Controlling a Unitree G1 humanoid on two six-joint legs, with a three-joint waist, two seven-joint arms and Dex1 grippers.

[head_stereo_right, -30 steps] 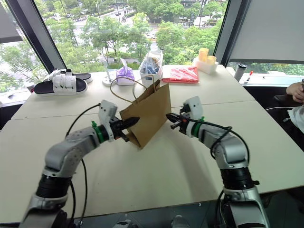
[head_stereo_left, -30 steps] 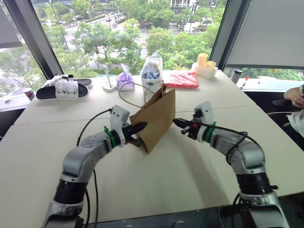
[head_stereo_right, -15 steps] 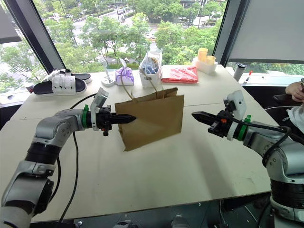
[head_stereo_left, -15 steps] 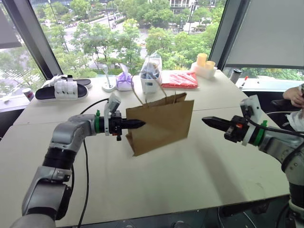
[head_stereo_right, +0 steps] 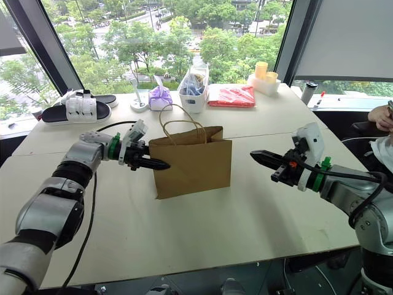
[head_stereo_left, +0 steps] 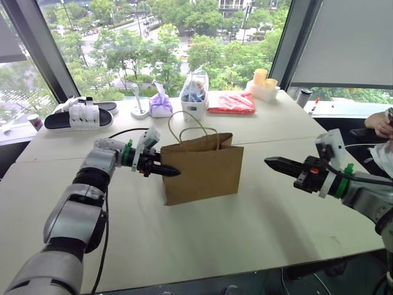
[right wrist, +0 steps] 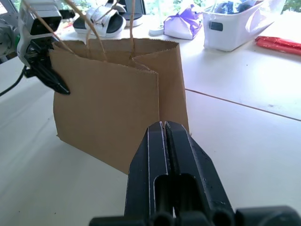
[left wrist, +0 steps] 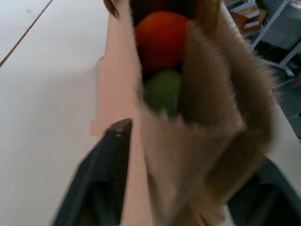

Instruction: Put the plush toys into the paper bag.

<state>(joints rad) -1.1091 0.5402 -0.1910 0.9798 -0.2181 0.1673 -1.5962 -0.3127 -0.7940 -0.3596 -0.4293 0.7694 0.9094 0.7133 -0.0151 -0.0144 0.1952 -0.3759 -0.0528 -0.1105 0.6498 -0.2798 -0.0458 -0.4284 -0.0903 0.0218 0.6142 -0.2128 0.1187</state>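
Observation:
The brown paper bag [head_stereo_left: 206, 172] stands upright mid-table, its loop handles raised. Looking down into it, the left wrist view shows the orange plush toy [left wrist: 162, 37] lying inside above the lime-green plush toy [left wrist: 162, 89]. My left gripper [head_stereo_left: 167, 171] is at the bag's left end, open, one finger [left wrist: 115, 146] outside the paper and the other on the far side of the folded end wall. My right gripper [head_stereo_left: 273, 163] hovers shut to the right of the bag, apart from it, pointing toward it [right wrist: 163, 126].
Along the table's far edge stand black-and-white sandals [head_stereo_left: 77, 114], a purple pouch [head_stereo_left: 161, 104], a white tub holding a clear plastic bag [head_stereo_left: 195, 98], a red packet [head_stereo_left: 233, 103] and yellow cups [head_stereo_left: 265, 83]. A person's hand [head_stereo_left: 381, 123] shows at the right edge.
The bag, tilted and held off the table before, now stands upright on it. My left gripper has opened at its end. My right gripper drew back to the right.

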